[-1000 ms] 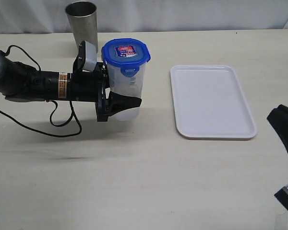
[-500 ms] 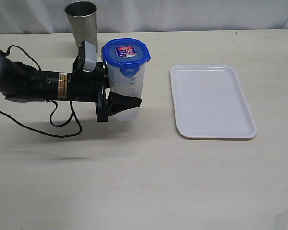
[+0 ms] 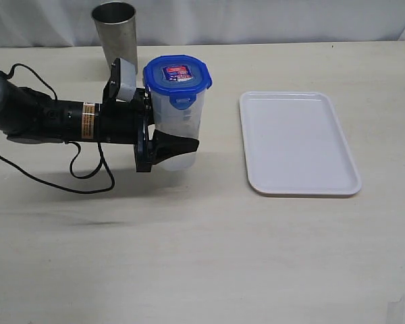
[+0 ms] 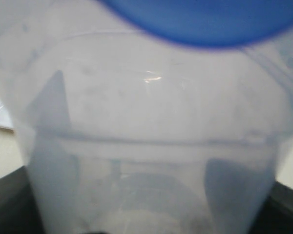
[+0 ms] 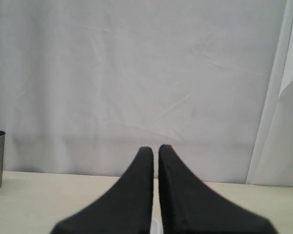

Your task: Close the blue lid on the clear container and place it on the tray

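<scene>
**Carrying Container to Tray**

Exterior: clamping container (image 3: 187, 116) low with left claw (image 3: 181, 132), lid (image 3: 177, 73) on, left of tray (image 3: 300, 145), apart. Standing upright, long axis vertical, lid up. Best lifting straight, holding level, lowering inside tray's rim.

Left wrist: crowding container wall.

Right wrist: pinching right claw (image 5: 155, 157) shut on nothing.

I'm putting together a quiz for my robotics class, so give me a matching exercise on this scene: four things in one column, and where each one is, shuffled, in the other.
Things:
1. blue lid
2. clear container
3. tray
4. metal cup

Places:
A. standing near the far edge of the table
B. gripped by the left tool
C. lying flat to the right of the container, nothing on it
D. sitting on top of the container

Pairs: 1-D, 2-B, 3-C, 4-A
</scene>
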You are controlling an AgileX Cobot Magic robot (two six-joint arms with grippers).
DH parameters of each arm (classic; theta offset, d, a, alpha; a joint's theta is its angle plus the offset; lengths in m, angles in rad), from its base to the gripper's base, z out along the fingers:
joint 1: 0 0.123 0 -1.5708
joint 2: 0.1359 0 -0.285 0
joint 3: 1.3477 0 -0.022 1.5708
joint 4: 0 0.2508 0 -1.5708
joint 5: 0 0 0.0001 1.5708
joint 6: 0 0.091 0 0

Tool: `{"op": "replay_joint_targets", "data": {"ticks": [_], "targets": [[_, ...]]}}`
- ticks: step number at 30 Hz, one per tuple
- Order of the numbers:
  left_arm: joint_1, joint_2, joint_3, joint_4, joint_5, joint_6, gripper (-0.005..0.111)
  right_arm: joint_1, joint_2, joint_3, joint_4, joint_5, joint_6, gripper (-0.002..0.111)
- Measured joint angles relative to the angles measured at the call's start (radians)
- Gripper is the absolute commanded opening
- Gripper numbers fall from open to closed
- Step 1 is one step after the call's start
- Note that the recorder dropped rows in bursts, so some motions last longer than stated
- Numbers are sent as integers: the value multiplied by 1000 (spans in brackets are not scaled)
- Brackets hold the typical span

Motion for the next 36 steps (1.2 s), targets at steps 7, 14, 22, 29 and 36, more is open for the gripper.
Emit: {"op": "replay_joint_targets", "data": {"ticks": [7, 14, 22, 29, 36], "targets": [[0, 0, 0, 0, 0, 0, 0, 0, 0, 0, 0, 2, 0, 4], [0, 0, 0, 0, 0, 0, 0, 0, 0, 0, -41, 4, 0, 4], [0, 0, 0, 0, 0, 0, 0, 0, 0, 0, -143, 4, 0, 4], [0, 0, 0, 0, 0, 0, 0, 0, 0, 0, -150, 4, 0, 4], [0, 0, 0, 0, 0, 0, 0, 0, 0, 0, -150, 4, 0, 4]]}}
